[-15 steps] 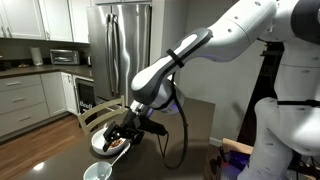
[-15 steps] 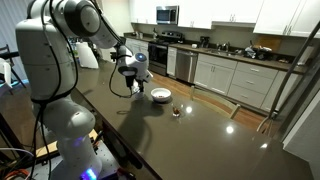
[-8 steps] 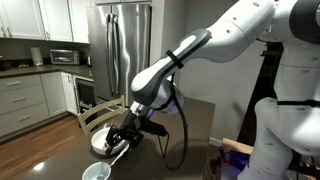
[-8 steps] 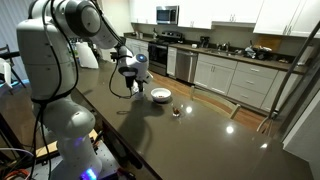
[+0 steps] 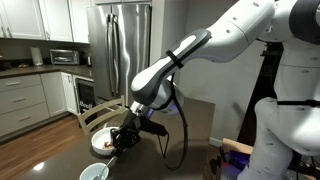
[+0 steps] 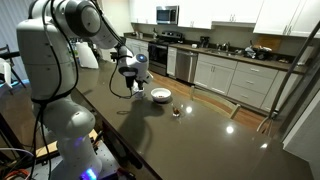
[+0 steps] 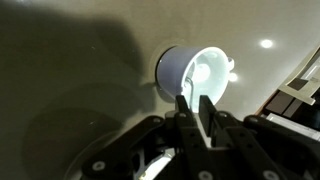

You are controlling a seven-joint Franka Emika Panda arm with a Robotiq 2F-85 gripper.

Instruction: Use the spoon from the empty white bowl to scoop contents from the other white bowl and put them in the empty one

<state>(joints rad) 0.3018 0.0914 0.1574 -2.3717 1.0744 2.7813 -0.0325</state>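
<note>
The empty white bowl (image 7: pixel 175 70) lies just ahead of my fingers in the wrist view, small and bluish-white. In an exterior view it sits at the table's near edge (image 5: pixel 95 171). The spoon (image 7: pixel 198 76) rests in it, its slim handle running back between my fingertips. My gripper (image 7: pixel 194 101) is shut on that handle. In both exterior views the gripper (image 5: pixel 120 143) (image 6: pixel 133 86) hangs low beside the other white bowl (image 5: pixel 94 147) (image 6: pixel 160 96). Brown contents (image 5: pixel 104 141) show inside it.
The dark glossy table (image 6: pixel 200 140) reflects ceiling lights. A small brown item (image 6: pixel 177 112) lies past the wide bowl. The table's edge (image 7: pixel 296 88) shows at the right of the wrist view. Fridge (image 5: pixel 120 50) and kitchen cabinets stand behind.
The jaws have gone from wide open to closed around the spoon handle. The arm has hardly shifted, and the empty bowl has moved slightly, while the other bowl stays where it was.
</note>
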